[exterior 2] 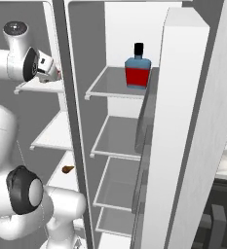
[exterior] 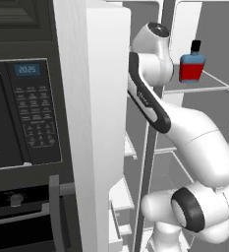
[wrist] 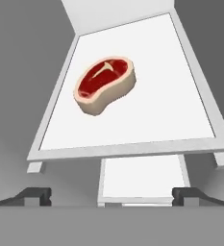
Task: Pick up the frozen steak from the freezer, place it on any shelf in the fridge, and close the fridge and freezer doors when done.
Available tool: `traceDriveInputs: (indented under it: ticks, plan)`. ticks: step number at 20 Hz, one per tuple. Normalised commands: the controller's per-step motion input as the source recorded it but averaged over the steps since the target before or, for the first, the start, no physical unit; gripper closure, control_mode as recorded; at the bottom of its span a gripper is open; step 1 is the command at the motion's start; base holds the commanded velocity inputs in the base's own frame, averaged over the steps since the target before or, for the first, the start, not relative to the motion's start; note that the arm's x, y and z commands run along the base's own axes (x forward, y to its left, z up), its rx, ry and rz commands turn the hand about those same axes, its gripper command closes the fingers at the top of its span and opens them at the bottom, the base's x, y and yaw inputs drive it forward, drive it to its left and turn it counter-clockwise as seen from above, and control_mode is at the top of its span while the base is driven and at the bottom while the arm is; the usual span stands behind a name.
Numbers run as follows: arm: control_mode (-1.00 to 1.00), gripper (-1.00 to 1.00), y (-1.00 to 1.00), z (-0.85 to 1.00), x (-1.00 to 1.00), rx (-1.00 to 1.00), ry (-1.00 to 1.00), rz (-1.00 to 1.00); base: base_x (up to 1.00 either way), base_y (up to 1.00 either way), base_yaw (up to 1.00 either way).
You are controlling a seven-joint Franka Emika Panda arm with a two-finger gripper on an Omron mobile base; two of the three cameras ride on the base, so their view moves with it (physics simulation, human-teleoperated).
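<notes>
a: step?
b: reaching for steak (wrist: 105, 84), lying on freezer shelf (wrist: 190, 115) at 11 o'clock from claw (wrist: 111, 194). spread wide, holding nothing.
a: next?
b: probably advance, drop over steak, pinch.

The left base view looks from behind the arm, close against the open white freezer door (exterior: 94, 123). The right base view faces the fridge shelves; both share the blue, red-labelled bottle (exterior: 191, 66) (exterior 2: 137, 70). The hand view looks down at a white freezer shelf (wrist: 180, 86).
</notes>
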Motion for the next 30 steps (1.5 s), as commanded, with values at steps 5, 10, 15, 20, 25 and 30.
traceDriveInputs:
  ticks: [5, 10, 15, 20, 25, 30]
  plan:
    - [-1.00, -1.00, 0.10, -0.19, 0.69, 0.00, 0.02, 0.00, 0.00, 0.00, 0.00]
    - [-1.00, -1.00, 0.29, -0.15, 0.56, 0.00, 0.00, -0.02, 0.00, 0.00, 0.00]
    - [-1.00, -1.00, 0.41, -0.09, 0.25, 0.00, 0.00, -0.09, 0.00, 0.00, 0.00]
    - [-1.00, -1.00, 0.05, -0.16, 0.12, 0.00, 0.00, -0.12, 0.00, 0.00, 0.00]
    - [-1.00, -1.00, 0.01, -0.22, 0.09, 0.00, 0.00, -0.12, 0.00, 0.00, 0.00]
    - [-1.00, -1.00, 0.14, -0.35, 0.11, 0.00, 0.03, -0.15, 0.00, 0.00, 0.00]
